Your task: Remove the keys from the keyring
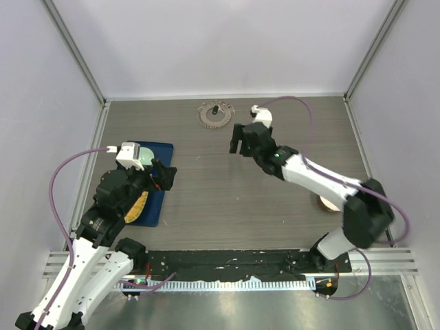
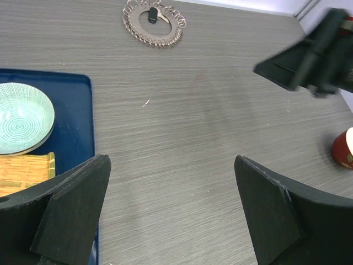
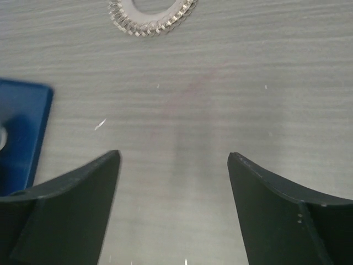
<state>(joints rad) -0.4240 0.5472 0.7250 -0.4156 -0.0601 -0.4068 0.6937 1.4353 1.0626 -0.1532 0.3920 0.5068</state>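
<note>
Jaws wide and empty, the left end effector [image 2: 171,165] and right end effector [image 3: 174,157] face a light, probably slippery keyring [image 2: 153,26], likely best pinched at its black-headed key [image 2: 152,15].

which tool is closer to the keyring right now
Right. The right tool hangs open just to the near right of the keyring, apart from it. The left tool is farther away, open by the blue tray.

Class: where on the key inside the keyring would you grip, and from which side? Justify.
Grip the key by its black head, from above: it sits inside the flat-lying keyring, whose coiled fringe likely blocks a sideways approach.
</note>
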